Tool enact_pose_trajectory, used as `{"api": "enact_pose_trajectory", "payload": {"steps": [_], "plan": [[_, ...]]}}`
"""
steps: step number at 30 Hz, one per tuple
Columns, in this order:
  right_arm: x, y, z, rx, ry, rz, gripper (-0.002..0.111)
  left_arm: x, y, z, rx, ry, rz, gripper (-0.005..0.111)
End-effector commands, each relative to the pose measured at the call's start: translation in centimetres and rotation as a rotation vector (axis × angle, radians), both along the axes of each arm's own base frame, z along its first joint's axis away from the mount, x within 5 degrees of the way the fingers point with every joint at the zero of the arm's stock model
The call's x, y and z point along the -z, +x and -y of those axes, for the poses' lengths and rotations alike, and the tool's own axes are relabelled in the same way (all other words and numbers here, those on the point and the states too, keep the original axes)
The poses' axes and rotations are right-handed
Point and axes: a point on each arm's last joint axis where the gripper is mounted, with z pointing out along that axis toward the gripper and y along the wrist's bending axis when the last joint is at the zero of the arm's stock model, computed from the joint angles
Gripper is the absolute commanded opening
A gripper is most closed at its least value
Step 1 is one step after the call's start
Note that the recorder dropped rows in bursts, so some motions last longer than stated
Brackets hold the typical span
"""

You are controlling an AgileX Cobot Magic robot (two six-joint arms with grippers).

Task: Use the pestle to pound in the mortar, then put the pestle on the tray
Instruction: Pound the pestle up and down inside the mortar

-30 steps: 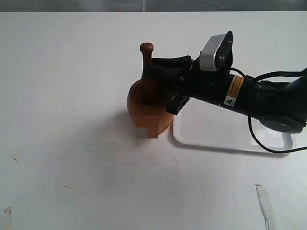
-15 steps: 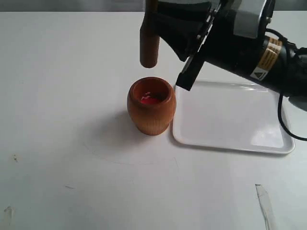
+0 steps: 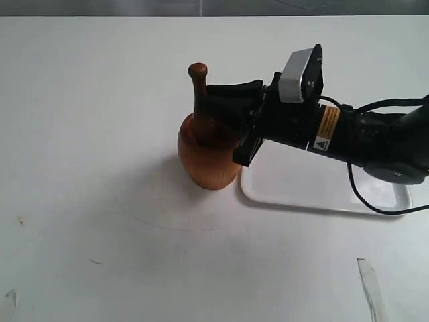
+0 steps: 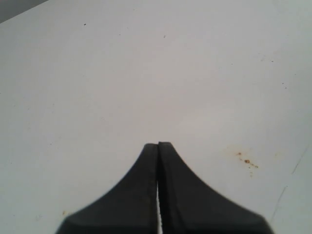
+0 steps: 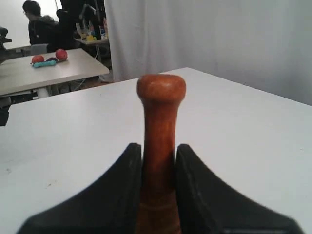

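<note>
CHANGE: pestle (image 3: 198, 94), raised over the mortar (image 3: 208, 164) half a second ago, now stands thick end down inside it, knob up | ARM: right tool (image 5: 159, 151) reaches in low from the worktop's (image 3: 100, 100) right edge, clamped on the pestle's neck; left tool (image 4: 158, 146) pressed together over bare worktop | CONTAINERS: mortar mid-worktop, contents hidden; tray (image 3: 315, 194) just beside it.

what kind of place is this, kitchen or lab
Probably a robotics lab, not a kitchen: the right gripper holds a pestle at a plain white table, a white curtain hangs behind, and a person sits by a second table.
</note>
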Motion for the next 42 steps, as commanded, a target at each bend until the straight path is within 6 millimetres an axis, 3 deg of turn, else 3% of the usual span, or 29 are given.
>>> {"api": "enact_pose_trajectory", "payload": {"steps": [1,4,11,14,17,20,28,32,36,39,42], "plan": [[1.3,-0.3,0.0,-0.017,-0.072,-0.016,0.0,0.0,0.0,0.1,0.006,-0.015,0.004,0.0],[-1.4,-0.2,0.2,0.006,-0.017,0.057,0.0,0.0,0.0,0.1,0.006,-0.015,0.004,0.0],[-11.0,-2.1,1.8,0.069,0.121,0.327,0.0,0.0,0.0,0.1,0.006,-0.015,0.004,0.0],[-12.8,-3.0,2.3,0.069,0.122,0.365,0.0,0.0,0.0,0.1,0.006,-0.015,0.004,0.0],[-12.6,-3.1,2.3,0.062,0.092,0.344,0.0,0.0,0.0,0.1,0.006,-0.015,0.004,0.0],[-11.0,-2.6,1.9,0.045,0.037,0.283,0.0,0.0,0.0,0.1,0.006,-0.015,0.004,0.0],[-1.9,-0.5,0.4,0.007,-0.12,0.04,0.0,0.0,0.0,0.1,0.006,-0.015,0.004,0.0],[0.4,-0.4,0.1,-0.023,-0.089,-0.025,0.0,0.0,0.0,0.1,0.006,-0.015,0.004,0.0],[-1.2,-0.3,0.2,-0.002,-0.021,0.031,0.0,0.0,0.0,0.1,0.006,-0.015,0.004,0.0],[-4.4,-0.6,0.5,0.019,0.03,0.128,0.0,0.0,0.0,0.1,0.006,-0.015,0.004,0.0],[-8.9,-1.5,1.2,0.052,0.104,0.25,0.0,0.0,0.0,0.1,0.006,-0.015,0.004,0.0]]}}
